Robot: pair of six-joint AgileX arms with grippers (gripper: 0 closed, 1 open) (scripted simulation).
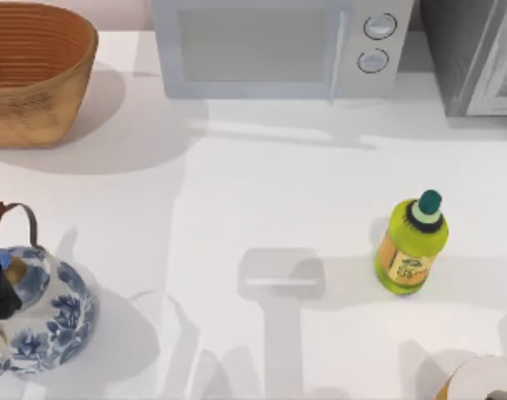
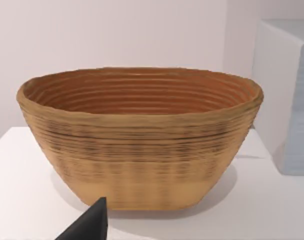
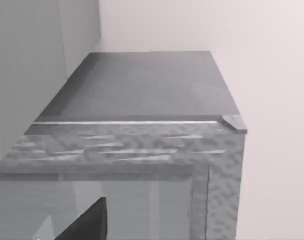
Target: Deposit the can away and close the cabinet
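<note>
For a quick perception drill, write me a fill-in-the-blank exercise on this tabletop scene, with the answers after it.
1. The yellow-green bottle standing on the table has a dark ____ cap.
2. The woven basket sits at the table's back ____ corner in the top view.
3. The teapot at the table's left edge is white with ____ floral patterning.
4. The two round knobs belong to the ____ at the back of the table.

Missing words: green; left; blue; microwave

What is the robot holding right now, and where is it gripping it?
Nothing, as far as can be seen: the green bottle stands alone on the table, untouched.
</note>
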